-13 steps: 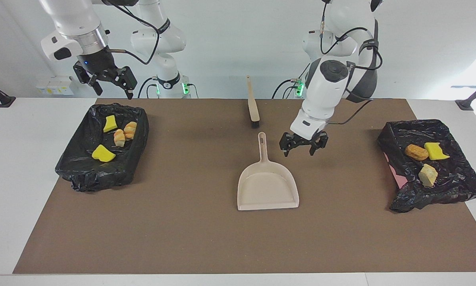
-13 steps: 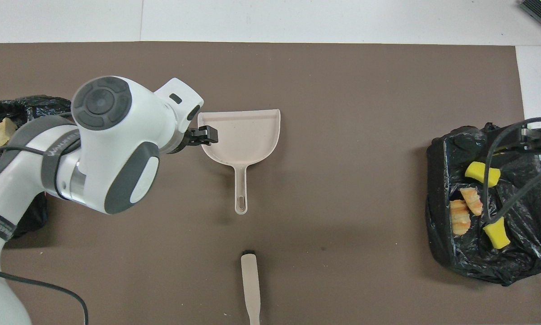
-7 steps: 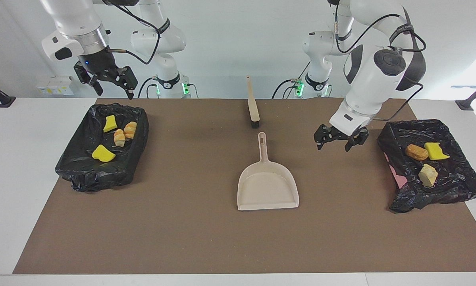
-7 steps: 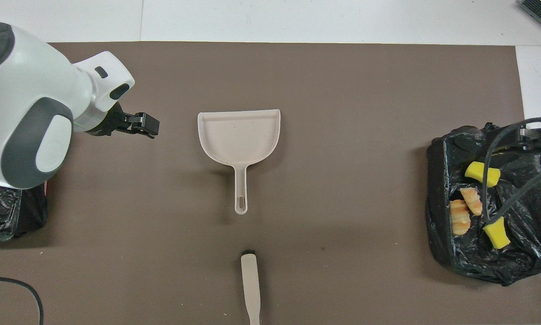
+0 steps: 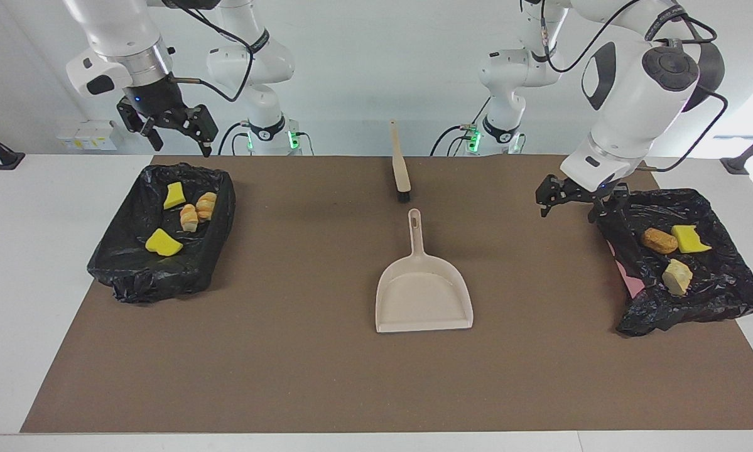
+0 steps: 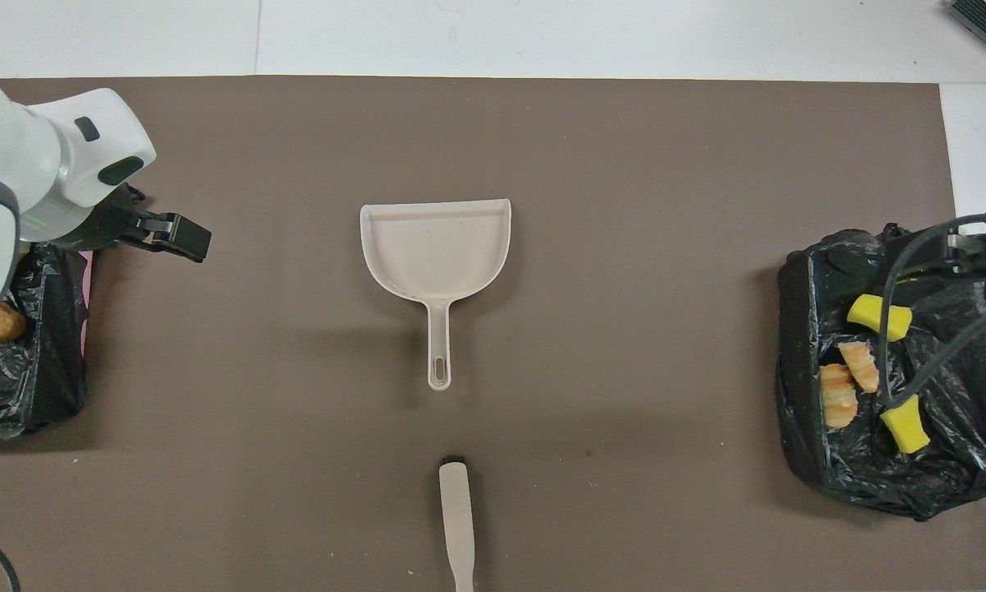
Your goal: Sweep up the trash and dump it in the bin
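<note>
As the left arm pulls away from the middle of the mat, its left gripper (image 5: 573,205) now hangs over the mat's edge right at the rim of the bin (image 5: 715,301) at its own end of the table, where half a second ago it hovered well clear of that bin, nearer the dustpan. Its fingers are spread apart with nothing between them. That reads like a retreat after the work, not an approach: no trash is left on the mat.

The count, big to small. Two bins lined with black bags, one at each end. One brown mat (image 5: 301,351). One beige dustpan (image 5: 424,298), lying flat and bare in the middle, handle toward the robots. One brush (image 5: 400,168), nearer the robots than the dustpan, just apart from the handle tip. Seven trash pieces, all binned: three in the left arm's bin, a brown lump (image 5: 659,240), a yellow sponge (image 5: 689,239) touching it and a pale chunk (image 5: 676,277); four in the other bin (image 5: 131,282), two yellow, two tan.

The right gripper (image 5: 175,136) waits above that bin, unmoved, fingers apart and holding nothing. The job looks finished.
</note>
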Robot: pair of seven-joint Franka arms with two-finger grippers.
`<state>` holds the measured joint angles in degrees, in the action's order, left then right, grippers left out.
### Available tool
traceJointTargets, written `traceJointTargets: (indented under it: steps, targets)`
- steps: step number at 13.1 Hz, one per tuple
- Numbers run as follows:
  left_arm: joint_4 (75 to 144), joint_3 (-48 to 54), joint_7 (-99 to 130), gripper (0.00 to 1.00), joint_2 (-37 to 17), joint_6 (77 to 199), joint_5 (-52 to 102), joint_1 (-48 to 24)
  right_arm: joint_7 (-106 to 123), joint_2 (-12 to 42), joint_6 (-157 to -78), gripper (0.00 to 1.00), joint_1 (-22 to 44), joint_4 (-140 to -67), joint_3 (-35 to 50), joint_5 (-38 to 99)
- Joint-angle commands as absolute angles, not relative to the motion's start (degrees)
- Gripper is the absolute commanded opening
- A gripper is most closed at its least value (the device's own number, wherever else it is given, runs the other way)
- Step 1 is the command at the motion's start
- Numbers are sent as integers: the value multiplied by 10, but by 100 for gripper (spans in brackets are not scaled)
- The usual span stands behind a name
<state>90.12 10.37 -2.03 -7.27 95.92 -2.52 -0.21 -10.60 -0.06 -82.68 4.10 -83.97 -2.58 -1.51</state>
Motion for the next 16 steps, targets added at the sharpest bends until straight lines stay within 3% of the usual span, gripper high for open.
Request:
traceJointTargets:
  steps: [1, 16]
  targets:
    - [933, 100, -11, 100, -34, 948, -26, 6, -97, 0, -831, 100, 38, -835, -24, -9]
    - [889, 94, 29, 100, -28, 904, 6, 26, -56, -1, -830, 100, 37, -836, -25, 4]
